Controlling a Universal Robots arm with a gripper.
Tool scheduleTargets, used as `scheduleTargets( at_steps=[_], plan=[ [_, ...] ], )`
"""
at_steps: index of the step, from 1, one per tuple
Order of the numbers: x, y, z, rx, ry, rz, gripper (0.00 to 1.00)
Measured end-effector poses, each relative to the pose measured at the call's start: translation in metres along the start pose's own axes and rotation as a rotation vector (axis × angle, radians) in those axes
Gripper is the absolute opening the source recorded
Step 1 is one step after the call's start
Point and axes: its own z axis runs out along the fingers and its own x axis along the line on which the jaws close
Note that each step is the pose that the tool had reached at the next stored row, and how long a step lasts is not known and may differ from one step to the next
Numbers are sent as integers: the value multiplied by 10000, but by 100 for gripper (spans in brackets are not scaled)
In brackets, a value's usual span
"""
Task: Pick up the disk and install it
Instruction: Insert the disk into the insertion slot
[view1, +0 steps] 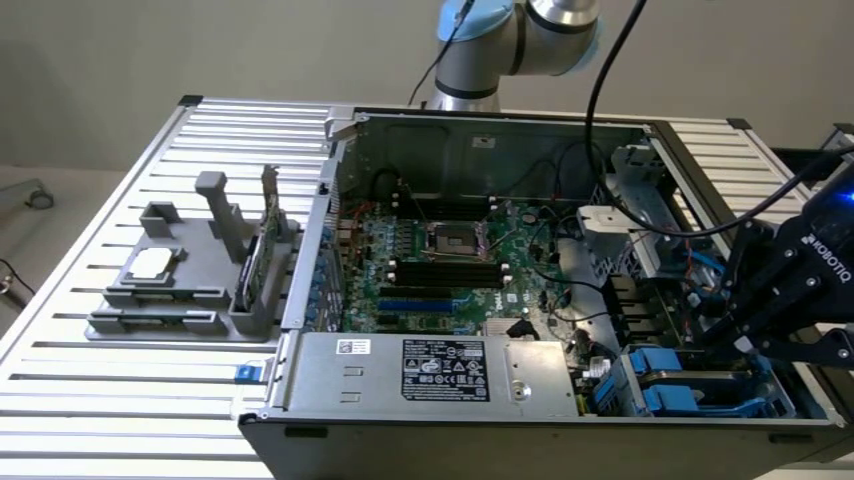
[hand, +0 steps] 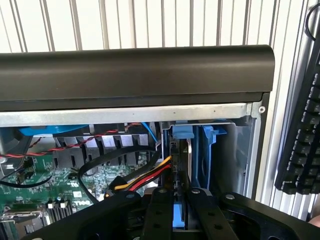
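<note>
The disk (hand: 183, 134) stands on edge inside the drive bay at the corner of the open computer case (view1: 441, 425). Its blue carrier and a thin silver-grey side show. My gripper (hand: 180, 212) reaches down onto it. Its two black fingers (hand: 159, 212) are shut on the blue top edge of the carrier. In the exterior view my gripper (view1: 747, 340) hangs over the drive bay (view1: 687, 385) at the case's near corner on the exterior view's right, and it hides the disk's top there.
Red, yellow and black cables (hand: 145, 175) run right beside the disk. The green motherboard (view1: 441, 265) fills the case's middle, with a grey power supply box (view1: 427, 370) in front. A grey fixture (view1: 187, 290) holds a small chip. A black keyboard (hand: 305, 135) lies outside the case.
</note>
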Motion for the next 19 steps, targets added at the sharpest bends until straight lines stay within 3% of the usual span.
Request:
scheduleTargets(
  at_steps=[7, 19],
  plan=[
    [-10, 17, -3, 56, 11, 67, 16],
    [-16, 17, -10, 62, 20, 101, 16]
  ],
)
